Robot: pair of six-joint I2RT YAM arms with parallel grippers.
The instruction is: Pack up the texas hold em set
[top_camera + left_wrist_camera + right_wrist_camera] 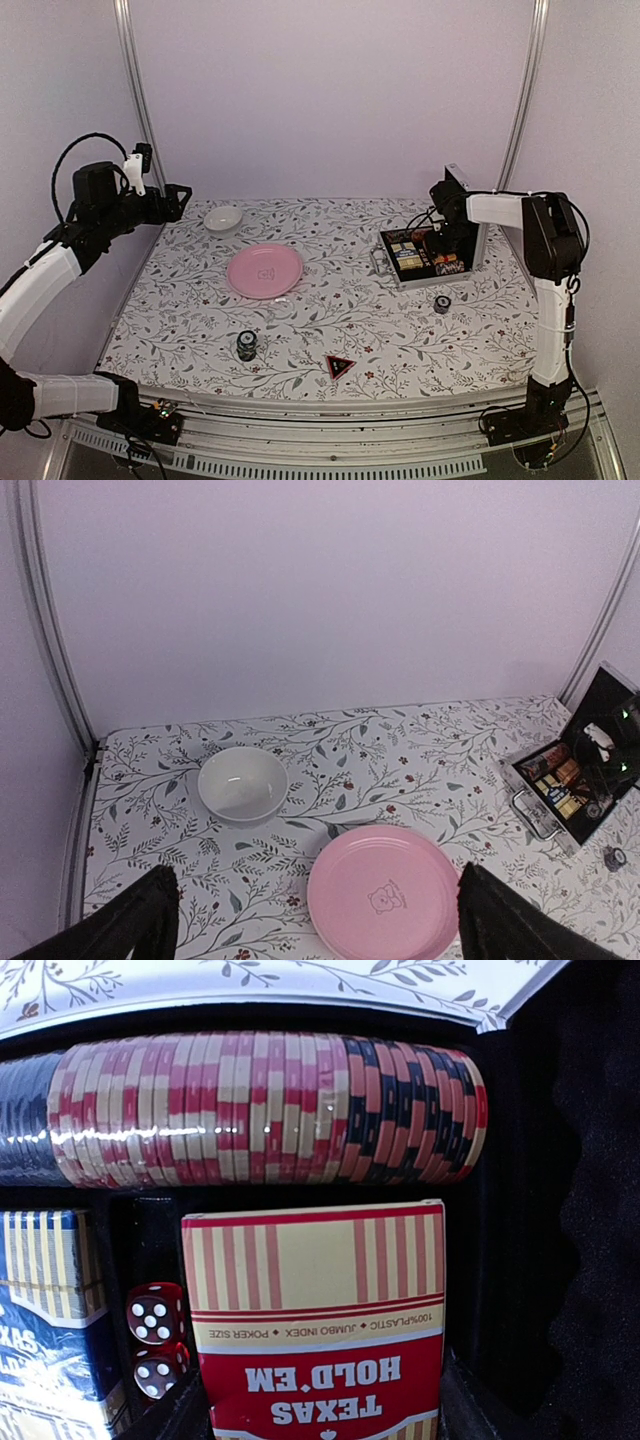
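Case: your silver case (392, 270) lies open at the right rear of the bench (400, 330), with its lid standing up on the right side.
Inside the case: a row of chips (260, 1110) lies on edge along the top. Below it you see a red deck (320, 1310) marked TEXAS HOLD'EM, a blue deck (50, 1310) to its left, and two red dice (155, 1320) between the decks.
Loose pieces: one chip stack (246, 345) stands front-centre, a second chip stack (442, 304) stands just in front of the case, and the black triangular marker (339, 366) lies near the front edge.
Right arm (500, 210): it reaches down into the case. You cannot tell how its jaws stand.
Left arm (100, 215): it is raised at the left edge, well away from the case, with its jaws spread wide and gripping nothing.
Other items: the pink plate (265, 270) sits mid-bench, and the white bowl (223, 218) sits behind it to the left.
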